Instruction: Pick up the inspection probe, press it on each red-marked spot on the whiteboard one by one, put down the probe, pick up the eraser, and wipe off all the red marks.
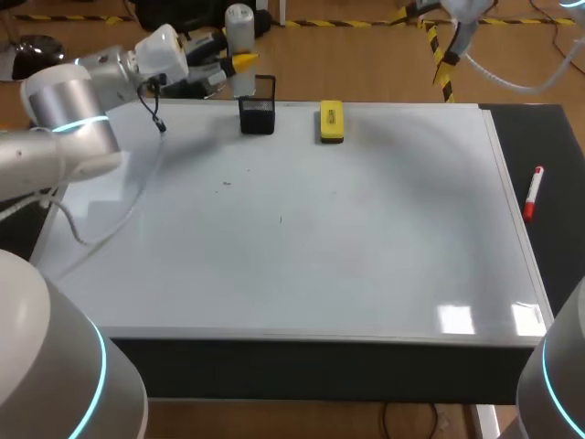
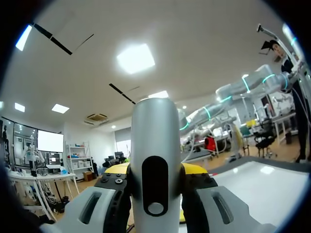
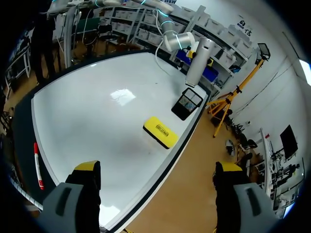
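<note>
The grey cylindrical inspection probe point(image 1: 239, 37) stands upright above the black mesh holder point(image 1: 258, 115) at the whiteboard's far edge. My left gripper point(image 1: 239, 62) is shut on the probe point(image 2: 155, 160), one yellow-tipped finger on each side. The yellow eraser point(image 1: 331, 122) lies flat on the whiteboard point(image 1: 320, 238) just right of the holder. My right gripper point(image 3: 158, 170) hangs open and empty above the board's far edge, with the eraser point(image 3: 161, 132), the holder point(image 3: 187, 103) and the probe point(image 3: 198, 60) ahead of it. I see no red marks on the board, only a few small dark specks.
A red marker point(image 1: 533, 192) lies on the black tabletop right of the whiteboard and shows beside my right gripper as well point(image 3: 37, 165). A black cable point(image 1: 151, 114) hangs from my left arm over the board's far left corner.
</note>
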{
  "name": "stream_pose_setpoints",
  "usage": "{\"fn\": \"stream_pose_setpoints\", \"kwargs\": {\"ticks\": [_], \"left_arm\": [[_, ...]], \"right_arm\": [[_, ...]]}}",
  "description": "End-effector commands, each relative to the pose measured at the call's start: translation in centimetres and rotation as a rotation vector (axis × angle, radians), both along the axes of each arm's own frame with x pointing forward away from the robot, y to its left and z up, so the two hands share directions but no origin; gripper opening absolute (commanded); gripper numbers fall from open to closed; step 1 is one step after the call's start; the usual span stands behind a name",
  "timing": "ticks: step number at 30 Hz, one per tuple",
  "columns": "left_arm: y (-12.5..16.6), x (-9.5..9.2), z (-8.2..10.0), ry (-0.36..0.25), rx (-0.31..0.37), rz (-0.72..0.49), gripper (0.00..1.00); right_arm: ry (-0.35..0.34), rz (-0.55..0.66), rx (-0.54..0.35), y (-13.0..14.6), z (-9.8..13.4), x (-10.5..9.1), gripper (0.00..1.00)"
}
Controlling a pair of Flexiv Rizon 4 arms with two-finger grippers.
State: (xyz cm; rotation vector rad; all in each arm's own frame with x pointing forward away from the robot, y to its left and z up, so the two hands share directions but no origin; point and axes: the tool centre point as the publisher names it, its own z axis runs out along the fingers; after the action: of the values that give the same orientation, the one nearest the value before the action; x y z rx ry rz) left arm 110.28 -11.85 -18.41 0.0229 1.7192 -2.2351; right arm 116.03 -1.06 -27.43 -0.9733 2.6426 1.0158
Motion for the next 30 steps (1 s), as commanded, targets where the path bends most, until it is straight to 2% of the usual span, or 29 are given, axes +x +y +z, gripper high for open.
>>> {"fn": "stream_pose_setpoints", "kwargs": {"ticks": [1, 13, 30], "left_arm": [[-0.9, 1.8, 0.2, -0.033, 0.012, -0.130, 0.00], [-2.0, 3.5, -0.5, -0.048, -0.013, -0.238, 0.00], [-2.5, 5.0, -4.1, 0.011, 0.004, -0.270, 0.00]], "right_arm": [[-0.004, -0.001, -0.007, 0.0, 0.2, -0.3, 1.00], [-0.004, -0.001, -0.007, 0.0, 0.2, -0.3, 1.00], [-0.004, -0.001, -0.007, 0.0, 0.2, -0.3, 1.00]]}}
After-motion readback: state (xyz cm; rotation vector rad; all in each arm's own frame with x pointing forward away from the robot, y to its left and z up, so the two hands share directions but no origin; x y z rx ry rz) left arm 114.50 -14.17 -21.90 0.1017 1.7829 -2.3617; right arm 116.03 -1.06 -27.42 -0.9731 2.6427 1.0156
